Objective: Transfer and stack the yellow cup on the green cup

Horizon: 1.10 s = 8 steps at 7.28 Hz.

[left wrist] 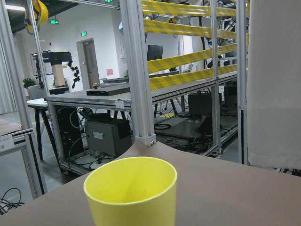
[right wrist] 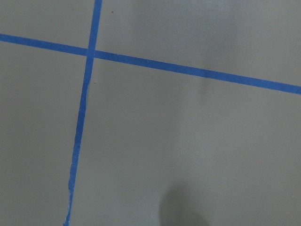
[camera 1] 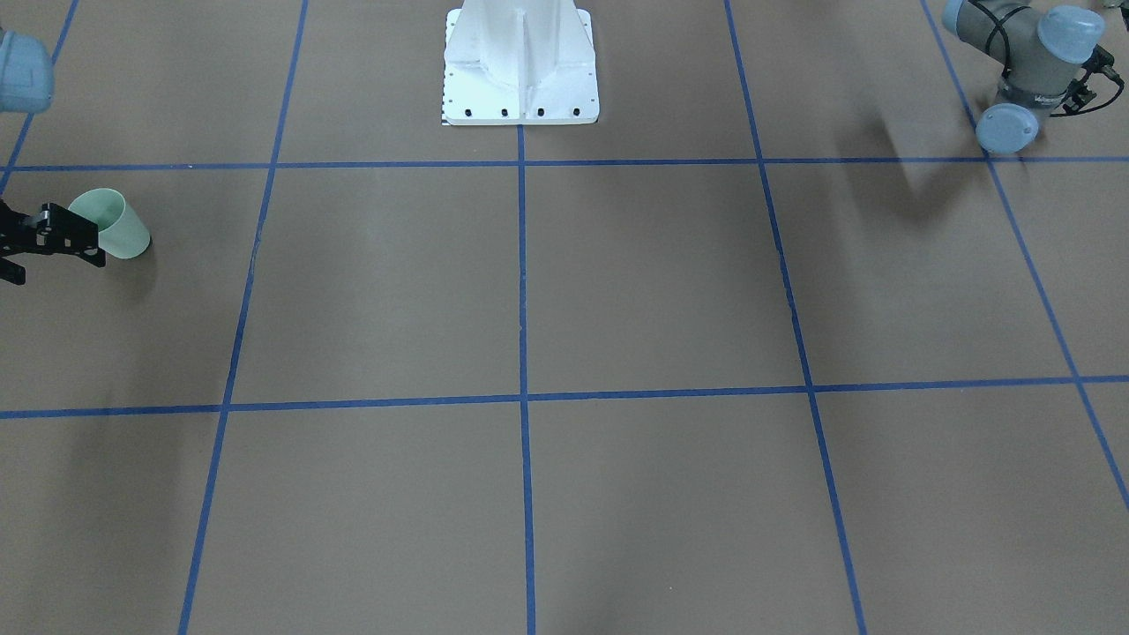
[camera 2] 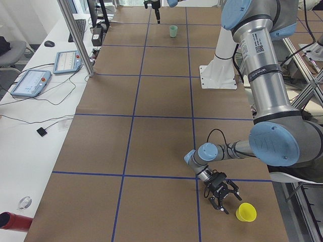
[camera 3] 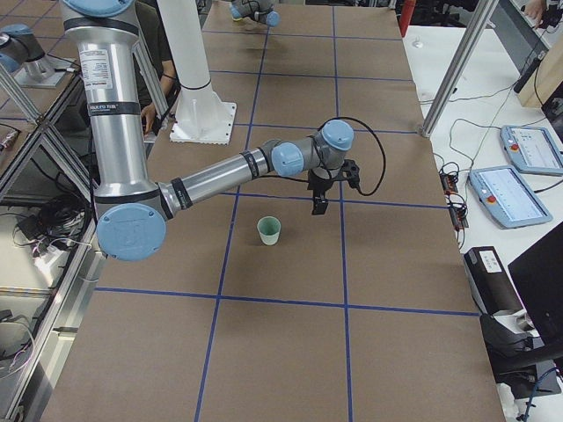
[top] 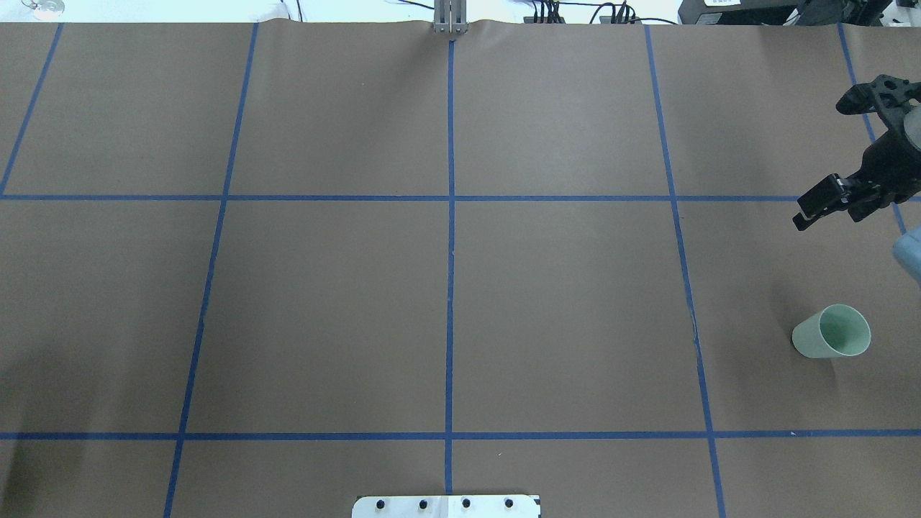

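The yellow cup (camera 2: 246, 212) stands upright near the table's end on my left and fills the bottom of the left wrist view (left wrist: 131, 193). My left gripper (camera 2: 221, 195) hovers low right beside it, pointing at it; it is open. The green cup (top: 831, 332) stands upright at the far right, but at the far left in the front view (camera 1: 110, 225). My right gripper (top: 820, 162) hangs open and empty above the table beyond the green cup, apart from it. The right wrist view holds only bare table and blue tape.
Blue tape lines divide the brown table into squares. The white robot pedestal (camera 1: 520, 70) stands at the middle of the near edge. Two tablets (camera 2: 30, 83) and cables lie on the white side bench, behind an aluminium post (camera 2: 75, 35). A person (camera 3: 154, 53) sits behind the robot.
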Tool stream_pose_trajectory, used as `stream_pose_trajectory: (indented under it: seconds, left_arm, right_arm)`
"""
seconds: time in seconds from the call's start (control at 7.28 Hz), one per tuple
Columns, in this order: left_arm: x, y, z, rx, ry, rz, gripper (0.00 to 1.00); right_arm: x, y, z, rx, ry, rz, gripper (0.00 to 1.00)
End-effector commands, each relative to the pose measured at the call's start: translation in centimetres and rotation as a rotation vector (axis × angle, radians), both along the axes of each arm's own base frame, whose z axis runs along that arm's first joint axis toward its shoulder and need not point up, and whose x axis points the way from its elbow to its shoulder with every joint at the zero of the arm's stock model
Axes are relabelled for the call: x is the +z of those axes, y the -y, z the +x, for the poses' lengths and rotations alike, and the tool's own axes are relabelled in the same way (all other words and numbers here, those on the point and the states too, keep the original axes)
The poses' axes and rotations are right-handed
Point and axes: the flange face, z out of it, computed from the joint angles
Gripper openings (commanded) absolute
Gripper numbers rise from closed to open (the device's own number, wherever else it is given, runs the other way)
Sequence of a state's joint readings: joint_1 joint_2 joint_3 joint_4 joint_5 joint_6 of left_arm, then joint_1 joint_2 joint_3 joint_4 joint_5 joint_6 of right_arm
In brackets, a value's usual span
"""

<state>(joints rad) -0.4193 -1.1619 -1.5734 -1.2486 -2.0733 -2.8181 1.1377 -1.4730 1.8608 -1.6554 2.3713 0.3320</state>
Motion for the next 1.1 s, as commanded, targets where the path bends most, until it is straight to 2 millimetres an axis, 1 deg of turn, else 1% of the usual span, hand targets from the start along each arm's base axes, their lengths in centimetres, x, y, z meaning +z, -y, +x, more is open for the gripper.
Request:
stream_pose_trajectory:
  seconds: [0.0, 0.14, 0.41, 0.55, 0.82, 0.96]
  left_arm:
    - [0.4, -0.8, 0.0, -0.028, 0.001, -0.044, 0.98]
    - [1.2, -1.0, -0.4, -0.030, 0.007, -0.050, 0.98]
    - [1.6, -1.4, -0.7, -0.046, 0.023, -0.060, 0.98]
    - [2.1, -1.6, -1.1, -0.053, 0.043, -0.065, 0.98]
    - [2.6, -1.9, -1.1, -0.071, 0.038, -0.073, 0.98]
    - [3.2, -2.2, -1.5, -0.068, 0.048, -0.078, 0.98]
  right_arm:
    - [-0.2, 0.0, -0.2, -0.005, 0.002, 0.005, 1.00]
    - [-0.4, -0.1, -0.2, -0.004, 0.004, 0.008, 1.00]
    - [-0.8, -0.3, -0.2, -0.005, 0.007, 0.014, 1.00]
    - [-1.1, -0.4, -0.2, -0.005, 0.009, 0.018, 1.00]
    - [-1.1, -0.5, -0.5, -0.011, 0.009, 0.018, 1.00]
    - [-1.3, -0.5, -0.5, -0.013, 0.011, 0.020, 1.00]
